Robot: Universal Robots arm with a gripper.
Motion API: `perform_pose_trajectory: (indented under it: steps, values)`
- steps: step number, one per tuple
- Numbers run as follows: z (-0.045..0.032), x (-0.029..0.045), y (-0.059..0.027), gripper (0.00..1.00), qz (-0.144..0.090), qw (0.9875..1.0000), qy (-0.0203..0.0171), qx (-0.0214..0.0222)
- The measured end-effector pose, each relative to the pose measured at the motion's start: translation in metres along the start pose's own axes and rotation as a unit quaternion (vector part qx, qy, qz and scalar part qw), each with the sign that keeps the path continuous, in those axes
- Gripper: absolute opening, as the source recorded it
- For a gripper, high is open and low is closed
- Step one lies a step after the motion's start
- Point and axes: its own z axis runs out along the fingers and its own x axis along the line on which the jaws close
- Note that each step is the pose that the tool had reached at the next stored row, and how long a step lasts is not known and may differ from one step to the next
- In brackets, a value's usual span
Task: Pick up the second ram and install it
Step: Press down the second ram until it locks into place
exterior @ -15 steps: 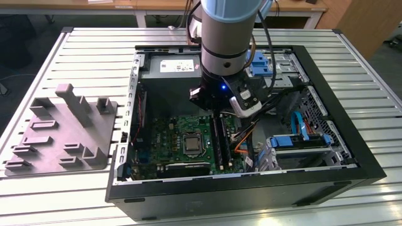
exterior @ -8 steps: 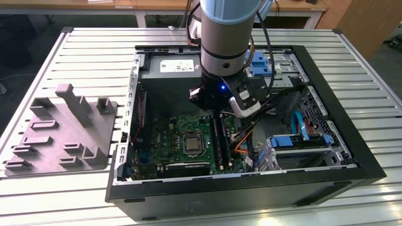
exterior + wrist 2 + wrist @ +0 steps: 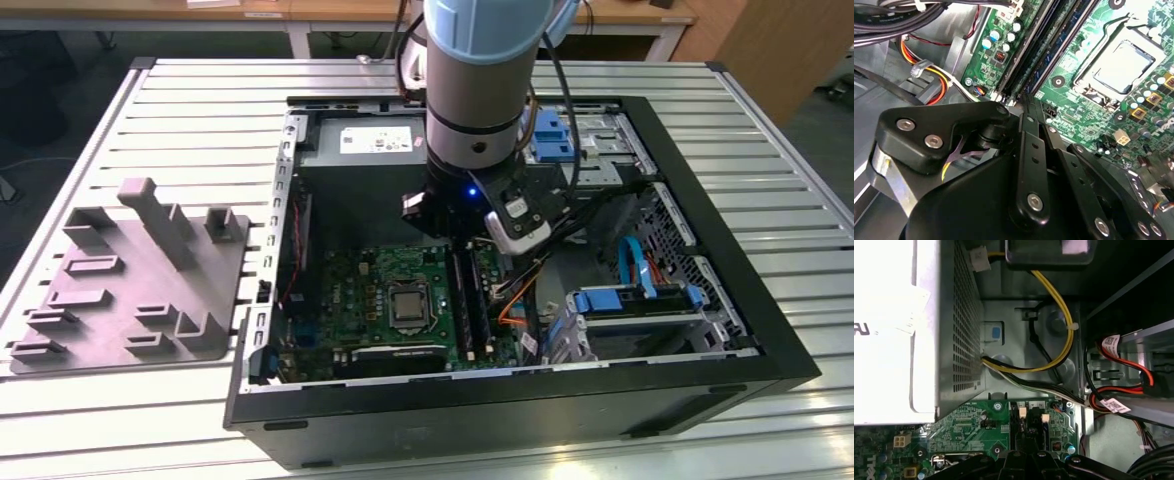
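One robot arm [image 3: 474,90] stood lowered into an open computer case [image 3: 694,330], which rested on a slatted metal surface [image 3: 200,110]. Its jaws hung low over the green motherboard [image 3: 1089,30], directly above one end of the long black memory slots [image 3: 1026,60]. The slots ran away from the jaws alongside the processor socket [image 3: 1119,65].

Whether the jaws were wide, narrow or holding anything could not be told, as the black linkage covered their tips in both wrist views.

The second ram could not be singled out with certainty. In the second wrist view, dark blue-green strips lay along the slots just ahead of the jaws; whether one of them was the ram could not be told.

The grey perforated power supply [image 3: 954,330] and its yellow and black cables [image 3: 1066,330] lay near the jaws. A grey slotted holder block [image 3: 134,270] sat on the surface well apart from the jaws, outside the case on the exterior view's left.
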Motion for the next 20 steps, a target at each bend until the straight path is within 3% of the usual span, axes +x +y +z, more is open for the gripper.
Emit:
perform_pose_trajectory:
  steps: [20]
  values:
    - [0.0057,0.0003,-0.0006,0.10,0.000,1.0000,-0.0001,0.0000]
